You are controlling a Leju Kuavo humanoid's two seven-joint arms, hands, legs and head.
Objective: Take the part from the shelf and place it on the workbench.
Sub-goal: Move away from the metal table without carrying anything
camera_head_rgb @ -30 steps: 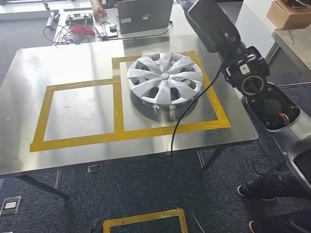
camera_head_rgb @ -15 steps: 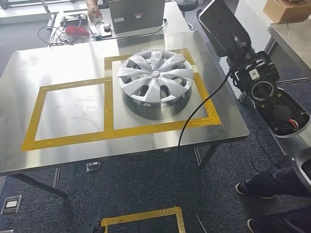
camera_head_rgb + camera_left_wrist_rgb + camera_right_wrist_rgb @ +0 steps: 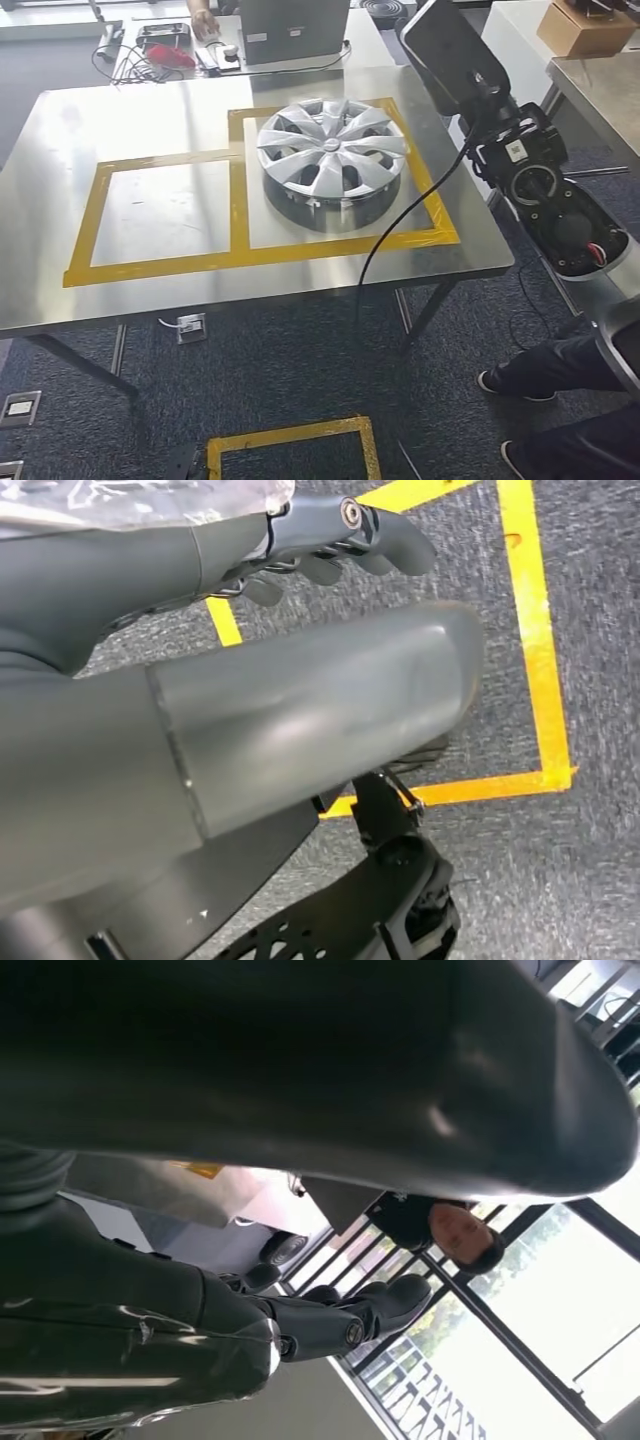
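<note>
Part: a silver wheel cover (image 3: 329,150), spoked, is lying face up on the steel workbench (image 3: 45,160), inside the right-hand square of yellow tape (image 3: 240,215), toward the bench's far right corner. Its dark underside rim is reflecting in the metal. No hand is touching it.

Right arm (image 3: 528,170): it is reaching in past the bench's right edge, with a black cable (image 3: 392,235) hanging from it across the bench's front right corner. In the right wrist view, the right hand (image 3: 332,1315) is holding nothing, its dark fingers lying extended and apart against windows.

Left hand (image 3: 332,550): in the left wrist view it is hanging over the carpet, its fingers loosely spread and holding nothing, above a yellow tape outline on the floor (image 3: 540,650).

Surroundings: the left taped square is lying alongside the first, sharing one strip. Beyond the bench's far edge, a laptop (image 3: 294,25), a red object (image 3: 170,55) and tangled cables are sitting on another table, where a person's hand (image 3: 202,22) is resting. A cardboard box (image 3: 585,28) is sitting on a table to the far right. A person's dark shoes (image 3: 498,385) are standing on the carpet near the bench's front right.
</note>
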